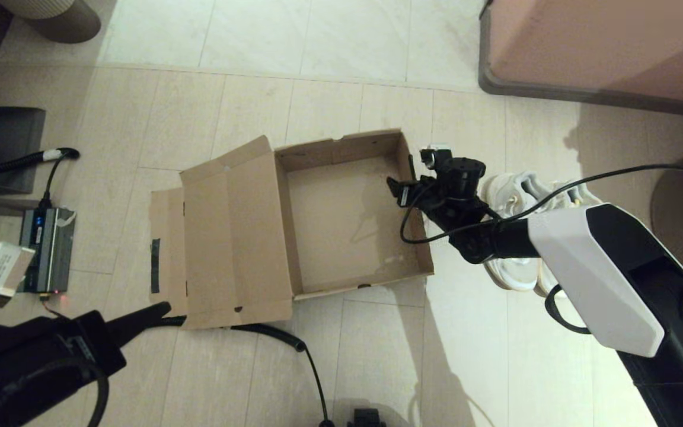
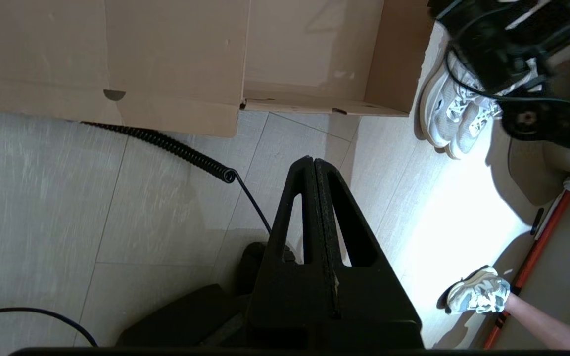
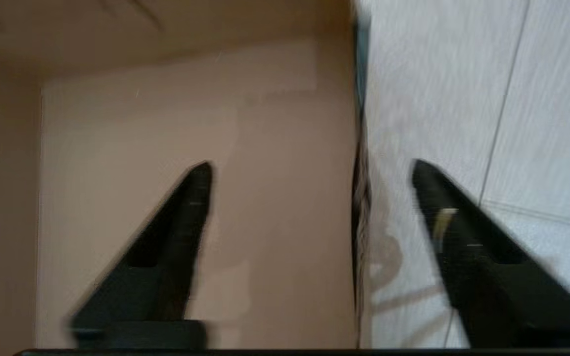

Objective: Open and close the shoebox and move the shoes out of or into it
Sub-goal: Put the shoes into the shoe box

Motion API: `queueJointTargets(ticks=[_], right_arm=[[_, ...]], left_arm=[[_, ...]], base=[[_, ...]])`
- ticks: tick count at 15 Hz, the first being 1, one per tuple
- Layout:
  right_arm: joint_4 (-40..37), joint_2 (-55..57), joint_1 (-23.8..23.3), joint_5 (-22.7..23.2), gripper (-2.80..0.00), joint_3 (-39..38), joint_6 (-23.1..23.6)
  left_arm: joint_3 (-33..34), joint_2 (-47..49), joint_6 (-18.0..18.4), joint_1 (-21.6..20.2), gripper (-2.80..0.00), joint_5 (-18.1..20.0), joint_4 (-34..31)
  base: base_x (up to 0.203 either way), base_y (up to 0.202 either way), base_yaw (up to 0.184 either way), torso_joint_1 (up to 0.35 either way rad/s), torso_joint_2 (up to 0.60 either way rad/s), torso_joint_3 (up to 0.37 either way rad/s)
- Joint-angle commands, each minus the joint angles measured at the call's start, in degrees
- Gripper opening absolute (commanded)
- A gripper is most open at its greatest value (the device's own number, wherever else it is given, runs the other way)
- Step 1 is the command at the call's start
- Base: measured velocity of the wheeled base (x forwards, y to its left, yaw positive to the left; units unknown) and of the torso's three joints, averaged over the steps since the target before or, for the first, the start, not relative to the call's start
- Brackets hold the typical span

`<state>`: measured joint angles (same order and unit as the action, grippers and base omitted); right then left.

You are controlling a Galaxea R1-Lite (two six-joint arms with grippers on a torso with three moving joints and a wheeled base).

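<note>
We see the shoebox (image 1: 347, 219) lying open on the tiled floor (image 1: 329, 95), its hinged lid (image 1: 229, 237) folded flat to the robot's left and its interior bare. The shoes (image 1: 516, 196) stand side by side on the floor just beside the box's right wall, partly hidden by the right arm. The right claw (image 3: 309, 198) hovers over that wall, fingers spread wide, one on each side of it, gripping nothing. The left claw (image 2: 314, 168) is parked low near the lid's corner, fingers pressed together, holding nothing.
</note>
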<state>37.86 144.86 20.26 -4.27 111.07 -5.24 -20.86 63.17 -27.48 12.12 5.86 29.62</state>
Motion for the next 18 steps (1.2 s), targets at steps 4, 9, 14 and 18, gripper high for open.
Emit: queueJointTargets(ticks=[4,9,14,18], right_arm=[[0.6,3.3,-0.3,-0.7,-2.80,1.1,0.0],[1.9,2.6,-0.8,-2.4,-2.80,0.9,1.2],[1.4,-1.8,-2.5,-4.6,-2.80,-1.5,1.9],[1.5,-7.0,-4.5,-4.8,-2.80,-10.3,2.7]], left_arm=[[0.8,-0.6,-0.3,0.0,-2.80,0.0,0.2],[0.7,-1.4,-0.1,0.0,-2.80,0.0,0.2],[0.6,-3.6,0.0,0.0,-2.80,0.0,-0.1],[1.1,-5.9,-0.1,0.0,-2.80,0.0,-0.4]], base=[[0.000,0.000,0.000,0.000,0.00,0.000],[0.000,0.000,0.000,0.000,0.00,0.000],[0.000,0.000,0.000,0.000,0.00,0.000],[0.000,0.000,0.000,0.000,0.00,0.000]])
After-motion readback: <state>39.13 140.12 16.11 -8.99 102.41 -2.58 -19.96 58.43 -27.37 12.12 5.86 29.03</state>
